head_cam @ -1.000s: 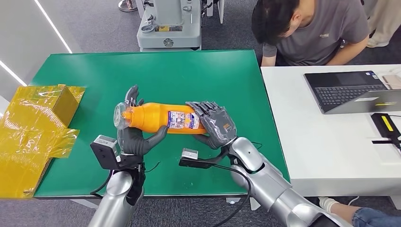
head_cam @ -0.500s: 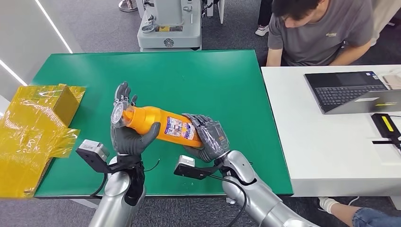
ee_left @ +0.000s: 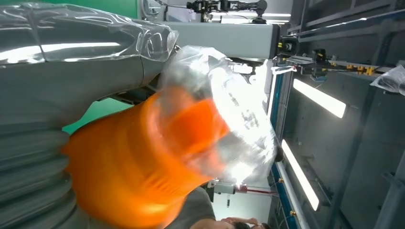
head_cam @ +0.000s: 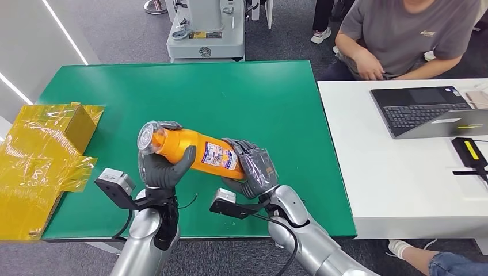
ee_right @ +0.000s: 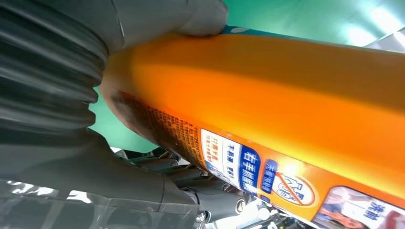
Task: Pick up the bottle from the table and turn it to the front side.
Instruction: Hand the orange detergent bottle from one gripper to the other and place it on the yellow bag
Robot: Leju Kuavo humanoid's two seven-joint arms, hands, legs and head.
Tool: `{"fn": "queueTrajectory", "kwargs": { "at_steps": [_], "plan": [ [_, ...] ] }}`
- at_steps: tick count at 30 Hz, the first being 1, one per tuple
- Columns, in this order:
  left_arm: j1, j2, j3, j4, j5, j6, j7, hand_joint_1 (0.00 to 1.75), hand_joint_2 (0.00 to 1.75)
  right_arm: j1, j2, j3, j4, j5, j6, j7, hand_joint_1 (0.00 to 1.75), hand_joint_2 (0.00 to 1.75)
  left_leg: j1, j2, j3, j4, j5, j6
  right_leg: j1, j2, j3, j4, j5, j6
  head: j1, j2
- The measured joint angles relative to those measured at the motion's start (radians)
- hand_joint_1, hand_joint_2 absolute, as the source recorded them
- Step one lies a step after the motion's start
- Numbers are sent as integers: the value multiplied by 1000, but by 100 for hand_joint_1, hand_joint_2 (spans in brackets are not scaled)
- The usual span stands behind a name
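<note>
Orange plastic, one bottle, hangs above the green table, lying on its side with its clear-capped neck toward the left and tipped slightly up. Against half a second ago, the left hand's fingers, which stood up behind the cap, are now curled over the neck, and the bottle itself sits almost where it was. The person at the far right has leaned back, so the head has gone above the frame edge.

Counted from left to right: one heap of yellow film wrapping, one bottle, two robot hands, one grey machine base beyond the table, several people, one laptop on the white desk.

Left hand: closed round the bottle's neck end, thumb across the front; the left wrist view shows the orange shoulder pressed against the palm. Right hand: wrapped round the base end beside the printed label, fingers over the top and thumb underneath.
</note>
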Motion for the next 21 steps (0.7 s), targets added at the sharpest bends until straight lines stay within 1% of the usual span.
{"fn": "queueTrajectory", "kwargs": {
  "at_steps": [6, 17, 18, 21],
  "plan": [
    [-11, -5, -3, 6, -7, -24, 8, 175, 175, 38, -2, -21, -19, 14, -13, 12, 175, 175, 0, 1, 0, 0, 0, 0, 0, 1, 0, 0, 0, 0, 0, 0],
    [-11, -22, -4, 7, -28, -44, 29, 175, 175, 95, -3, -58, -72, 41, -7, 32, 175, 175, 0, 1, 0, 0, 0, 0, 0, 1, 0, 0, 0, 0, 0, 0],
    [-10, -22, -4, 7, -29, -45, 30, 175, 175, 100, -3, -61, -77, 43, -6, 33, 163, 175, 0, 1, 0, 0, 0, 0, 0, 1, 0, 0, 0, 0, 0, 0],
    [-6, -23, -4, 7, -33, -47, 30, 175, 175, 113, -3, -72, -89, 47, -6, 32, 32, 175, 0, 1, 0, 0, 0, 0, 0, 1, 0, 0, 0, 0, 0, 0]
  ]
}}
